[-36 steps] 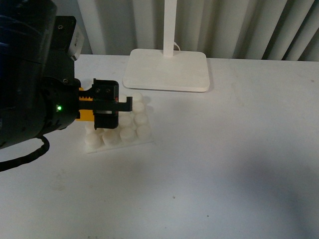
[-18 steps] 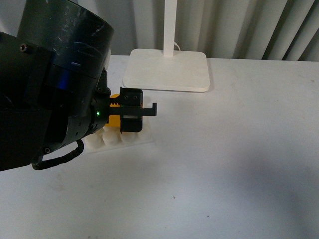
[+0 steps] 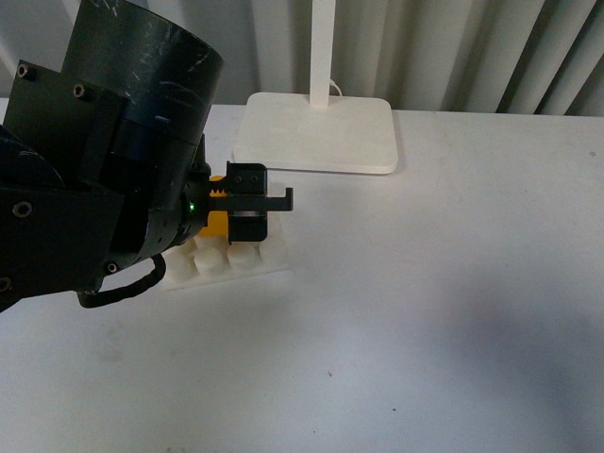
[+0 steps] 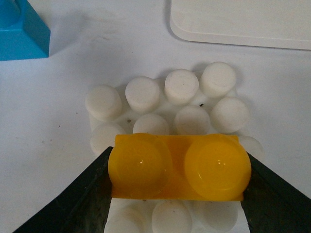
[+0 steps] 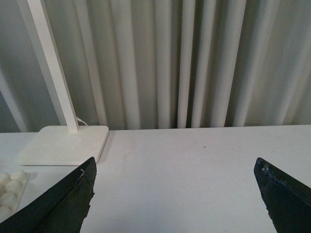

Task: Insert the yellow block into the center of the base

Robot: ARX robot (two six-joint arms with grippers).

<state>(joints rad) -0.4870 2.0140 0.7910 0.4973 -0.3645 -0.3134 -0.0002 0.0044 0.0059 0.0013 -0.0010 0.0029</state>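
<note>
Left tool (image 3: 247, 215) farther over base (image 3: 232, 260), yellow block (image 4: 177, 167) between its jaws

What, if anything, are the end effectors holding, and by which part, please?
The left end effector grips the yellow block by its two short ends; the right end effector is open and empty.

A white bench (image 3: 453, 311) fills the foreground, matte and faintly speckled, under soft, even light. Behind it hangs a pale grey pleated curtain (image 5: 194, 63). A flat white lamp stand (image 3: 316, 132) sits near the bench's far edge, its slim pole (image 5: 51, 63) rising upward, with a thin cable (image 5: 82, 122) at its foot.
</note>
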